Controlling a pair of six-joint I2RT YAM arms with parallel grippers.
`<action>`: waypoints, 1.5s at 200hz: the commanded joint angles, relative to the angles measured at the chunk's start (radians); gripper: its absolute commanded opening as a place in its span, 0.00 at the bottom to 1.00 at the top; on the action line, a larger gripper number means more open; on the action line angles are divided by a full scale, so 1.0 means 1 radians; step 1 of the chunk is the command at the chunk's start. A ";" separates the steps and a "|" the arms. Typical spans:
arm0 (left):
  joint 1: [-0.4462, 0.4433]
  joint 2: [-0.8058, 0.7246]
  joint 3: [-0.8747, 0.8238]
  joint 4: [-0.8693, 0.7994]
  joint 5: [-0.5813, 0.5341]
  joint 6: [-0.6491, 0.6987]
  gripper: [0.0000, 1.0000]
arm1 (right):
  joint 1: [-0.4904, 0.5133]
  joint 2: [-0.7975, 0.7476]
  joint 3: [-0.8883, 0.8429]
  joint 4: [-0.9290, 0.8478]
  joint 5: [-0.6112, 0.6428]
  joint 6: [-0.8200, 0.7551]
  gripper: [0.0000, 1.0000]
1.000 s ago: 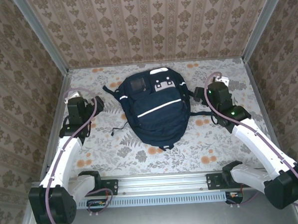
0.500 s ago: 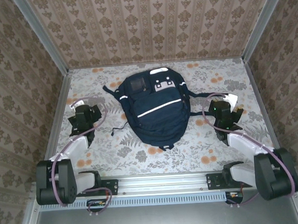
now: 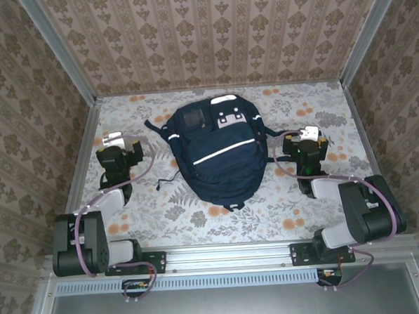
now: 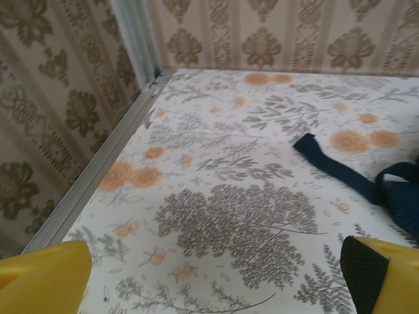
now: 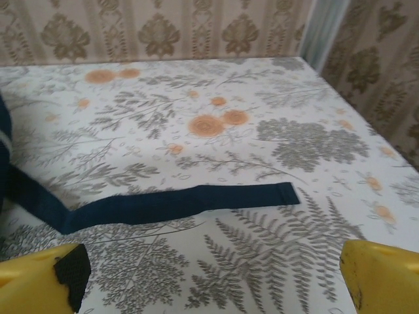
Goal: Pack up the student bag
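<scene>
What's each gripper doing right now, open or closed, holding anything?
Left gripper: open, holding nothing.
Right gripper: open, holding nothing.

Navy student bag (image 3: 220, 163) with white stripe; grey-and-orange floral table (image 3: 282, 204); beige damask-patterned walls (image 3: 210, 30)

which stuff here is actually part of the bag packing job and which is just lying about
Job:
- bag, with its loose strap
- left gripper, open
- right gripper, open

Just there:
- table
- walls
- rail
</scene>
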 commanded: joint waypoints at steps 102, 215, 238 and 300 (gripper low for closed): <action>0.025 0.144 -0.128 0.308 0.125 0.042 1.00 | -0.052 0.088 -0.014 0.139 -0.143 0.002 1.00; -0.022 0.258 -0.071 0.305 -0.001 0.055 1.00 | -0.062 0.090 -0.010 0.130 -0.152 0.010 1.00; -0.023 0.258 -0.072 0.307 0.000 0.056 1.00 | -0.062 0.090 -0.010 0.131 -0.152 0.010 1.00; -0.015 0.258 -0.060 0.288 0.039 0.062 1.00 | -0.062 0.090 -0.010 0.132 -0.152 0.009 1.00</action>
